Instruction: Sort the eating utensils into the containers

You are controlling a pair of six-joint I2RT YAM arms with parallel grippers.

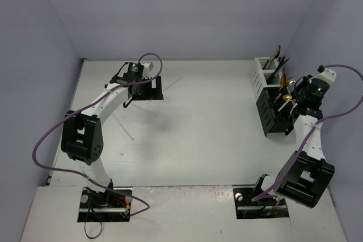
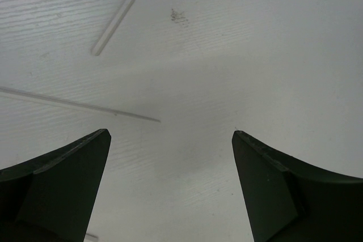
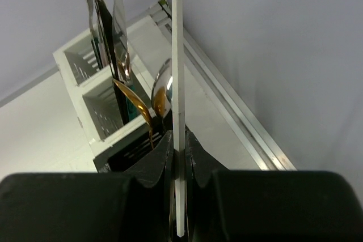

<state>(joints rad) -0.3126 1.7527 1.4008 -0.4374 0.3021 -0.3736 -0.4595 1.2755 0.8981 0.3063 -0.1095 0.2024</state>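
**Right arm at the holders with a chopstick; left arm open over loose chopsticks**

- Left gripper (image 2: 170, 135): jaws wide apart and holding nothing, hanging over bare table (image 1: 215, 134) left of centre.
- Two pale chopsticks lie flat ahead of its fingertips. A thicker one (image 2: 122, 12) runs diagonally at the top of the wrist view. A thinner one (image 2: 79, 104) lies nearly crosswise and closer in. They don't touch each other or the fingers.
- Purple cable (image 1: 148, 59) loops over the left wrist, clear of the table.
- White holder (image 1: 264, 75) sits far right with the black slotted holder (image 1: 275, 116) right against its near side. Both are close to the right wall.
- In the white holder, silver forks (image 3: 91, 1) and a black-handled knife (image 3: 118, 38) stand leaning.
- Right gripper (image 3: 177, 140): fingers pressed together on a white chopstick (image 3: 177, 55), which sticks out well past the tips, above the black holder.
- In the way: a gold spoon (image 3: 161, 92) stands in the black holder with its bowl just beside the held chopstick. I can't tell if they touch.
- The aluminium rail (image 3: 244, 128) along the table edge runs close on the right.
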